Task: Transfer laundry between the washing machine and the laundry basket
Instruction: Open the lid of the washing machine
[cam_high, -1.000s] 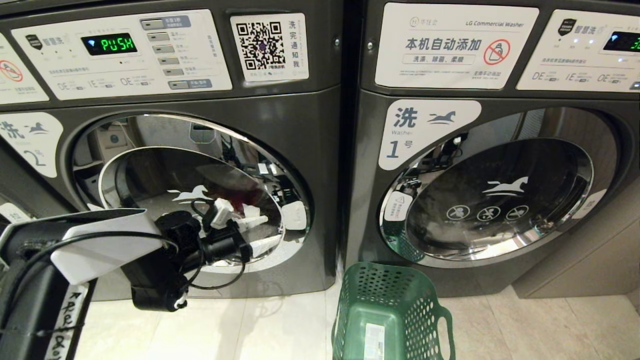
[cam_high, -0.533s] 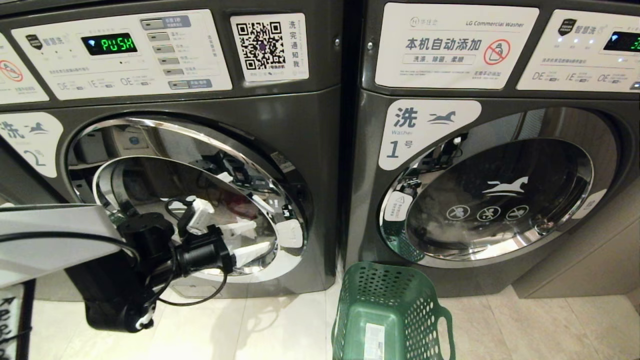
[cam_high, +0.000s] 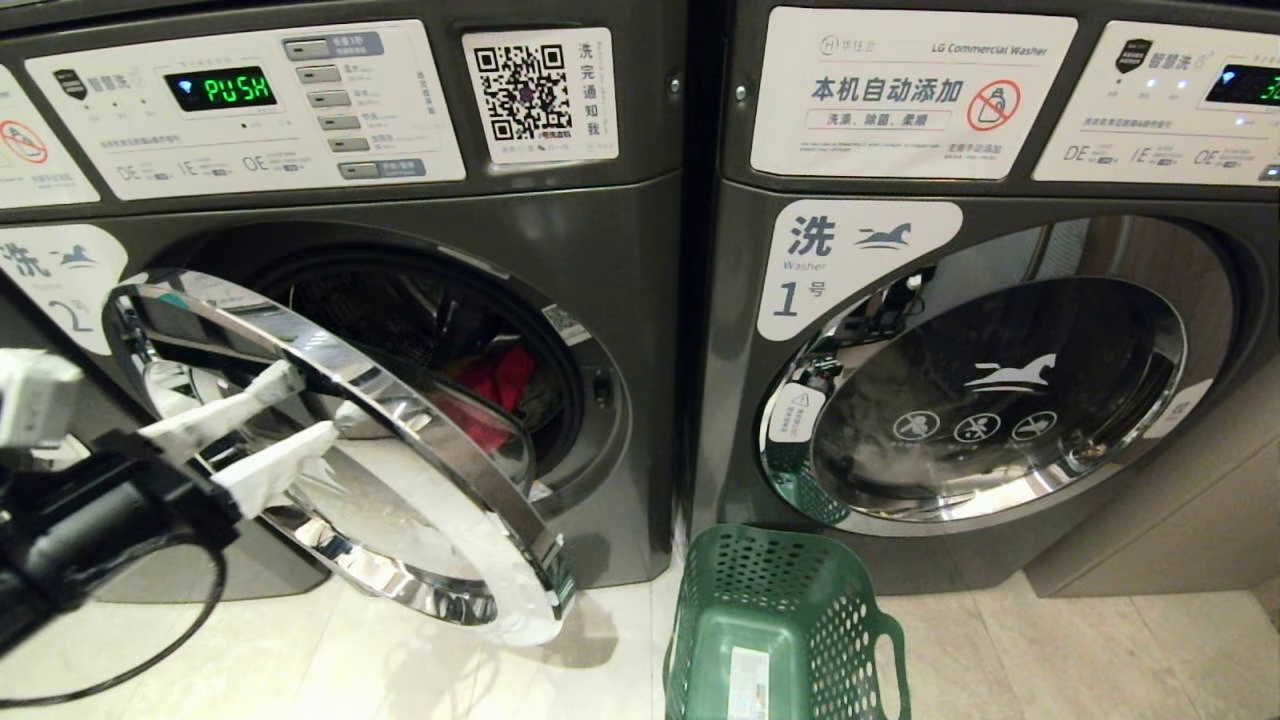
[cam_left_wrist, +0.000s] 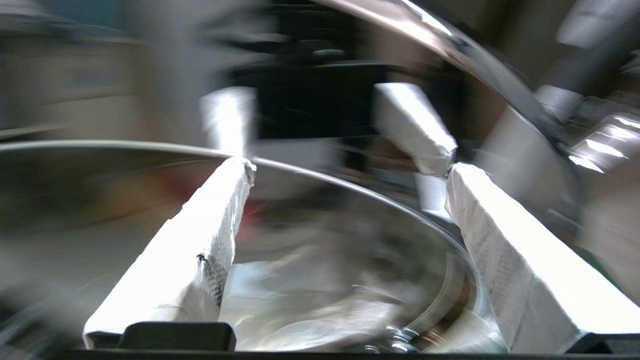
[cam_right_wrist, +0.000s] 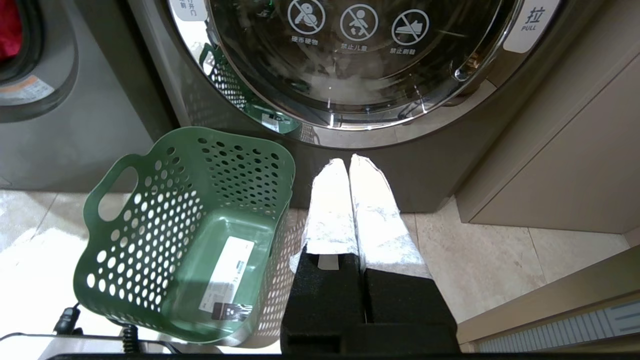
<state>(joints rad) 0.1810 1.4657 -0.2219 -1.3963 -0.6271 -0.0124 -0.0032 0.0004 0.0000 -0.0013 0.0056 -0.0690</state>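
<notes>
The washing machine (cam_high: 620, 260) numbered 2 stands at the left of the head view, its round chrome-rimmed door (cam_high: 420, 520) swung partly outward. Inside the dark drum lies laundry, a red-pink garment (cam_high: 500, 380), glimpsed too in the right wrist view (cam_right_wrist: 10, 25). My left gripper (cam_high: 312, 408) is open at the door's face, its white fingertips against the shiny surface (cam_left_wrist: 325, 280); nothing sits between them (cam_left_wrist: 349, 169). The green perforated laundry basket (cam_high: 780, 620) stands empty on the floor between the two machines. My right gripper (cam_right_wrist: 350, 160) hangs shut beside the basket (cam_right_wrist: 190, 235), holding nothing.
The like washer numbered 1 (cam_high: 1000, 390) stands at the right with its door shut (cam_right_wrist: 360, 60). A beige cabinet side (cam_high: 1150, 540) borders it. Pale floor tiles (cam_high: 1050, 650) run along the front. The open door reaches out over the floor near the basket.
The door of machine 2 has swung from shut to partly open, baring the drum and the red garment. My left gripper has moved left and toward me with it, still open.
</notes>
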